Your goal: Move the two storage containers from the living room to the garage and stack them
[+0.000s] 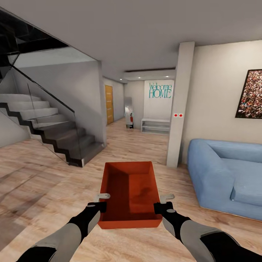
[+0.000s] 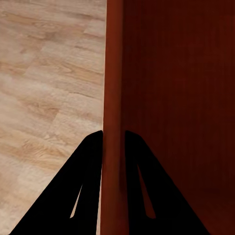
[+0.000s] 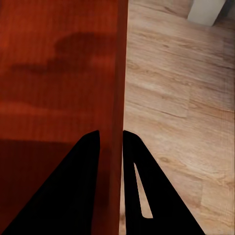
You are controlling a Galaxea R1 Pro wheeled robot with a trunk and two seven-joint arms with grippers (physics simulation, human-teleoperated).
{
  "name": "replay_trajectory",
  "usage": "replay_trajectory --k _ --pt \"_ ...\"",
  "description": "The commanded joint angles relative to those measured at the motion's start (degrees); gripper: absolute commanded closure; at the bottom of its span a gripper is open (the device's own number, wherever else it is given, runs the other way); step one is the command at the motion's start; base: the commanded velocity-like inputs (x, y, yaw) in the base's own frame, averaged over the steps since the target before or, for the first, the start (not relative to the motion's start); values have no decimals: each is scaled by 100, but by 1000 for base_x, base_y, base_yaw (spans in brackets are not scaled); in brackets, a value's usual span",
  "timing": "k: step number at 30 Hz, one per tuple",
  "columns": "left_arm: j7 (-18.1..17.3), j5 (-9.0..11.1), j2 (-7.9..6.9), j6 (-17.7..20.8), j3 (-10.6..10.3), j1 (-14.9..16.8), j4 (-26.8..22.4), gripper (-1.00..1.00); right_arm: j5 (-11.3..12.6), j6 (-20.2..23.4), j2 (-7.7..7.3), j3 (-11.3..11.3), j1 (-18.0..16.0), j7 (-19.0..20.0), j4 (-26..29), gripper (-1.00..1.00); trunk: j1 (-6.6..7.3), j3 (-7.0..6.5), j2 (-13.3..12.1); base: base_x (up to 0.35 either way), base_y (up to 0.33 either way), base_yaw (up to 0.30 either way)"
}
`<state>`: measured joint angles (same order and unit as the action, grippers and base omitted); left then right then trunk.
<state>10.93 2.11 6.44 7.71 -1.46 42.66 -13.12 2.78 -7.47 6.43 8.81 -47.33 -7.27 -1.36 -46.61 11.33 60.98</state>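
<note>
Over wood floor, we clamp the bin walls with both grippers; uneven pinches risk tilt, slip.

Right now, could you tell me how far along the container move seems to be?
Early. One storage container is lifted clear of the wood-plank floor, with the left end effector and right end effector each clamped on a side wall. The blue sofa shows it is in the living room. Left: carrying it to the garage, fetching the second container, stacking.

Stairs left, sofa right
</note>
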Motion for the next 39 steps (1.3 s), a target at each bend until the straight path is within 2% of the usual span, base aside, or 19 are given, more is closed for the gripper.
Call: replay_trajectory --k 1,39 --pt "49 300 7 38 181 6 -43 100 15 -20 42 -98 -4 -21 -22 100 -4 8 5 323 0 0" --pt "49 308 7 38 181 6 -33 100 56 -44 42 -98 -4 -38 -22 100 -4 8 5 323 0 0"
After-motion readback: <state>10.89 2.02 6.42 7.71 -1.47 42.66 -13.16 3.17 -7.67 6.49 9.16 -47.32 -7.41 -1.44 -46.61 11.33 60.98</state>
